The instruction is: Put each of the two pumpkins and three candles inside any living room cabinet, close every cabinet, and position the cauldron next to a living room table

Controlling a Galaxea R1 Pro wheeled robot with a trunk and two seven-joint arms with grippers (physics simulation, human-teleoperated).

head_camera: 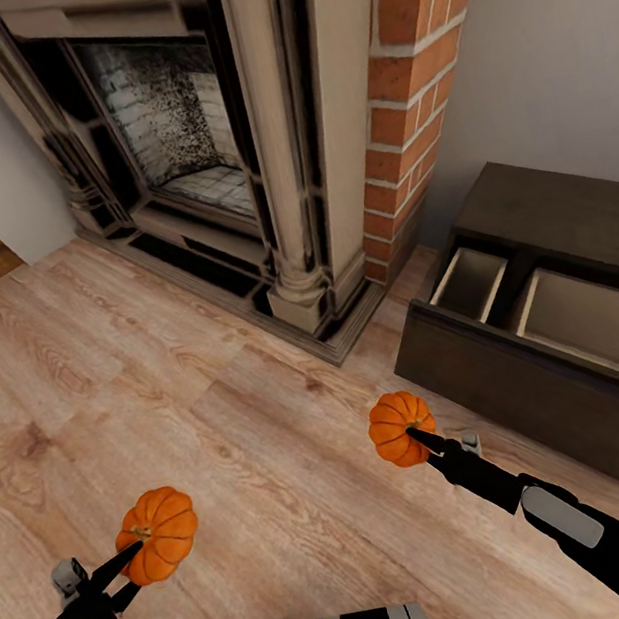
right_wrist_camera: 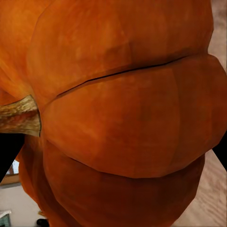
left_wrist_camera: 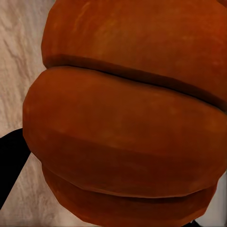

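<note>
both pumpkins are held, so the step in hand looks like carrying them to the cabinet [head_camera: 553,307], whose drawer [head_camera: 597,325] stands pulled out at the right of the fireplace [head_camera: 219,143]. to do it well, bring the right pumpkin [head_camera: 399,428] over an open compartment first and lower it inside the walls before letting go; the front panel is tall, so it likely needs lifting over the edge. then swing the left pumpkin [head_camera: 158,534] across without brushing the other arm. the right gripper [head_camera: 418,437] has its jaws clenched on its pumpkin, above the floor [head_camera: 215,407] just short of the drawer front. the left gripper [head_camera: 131,564] has jaws spread about the fruit's width, grasping it, well apart from the cabinet.
</note>
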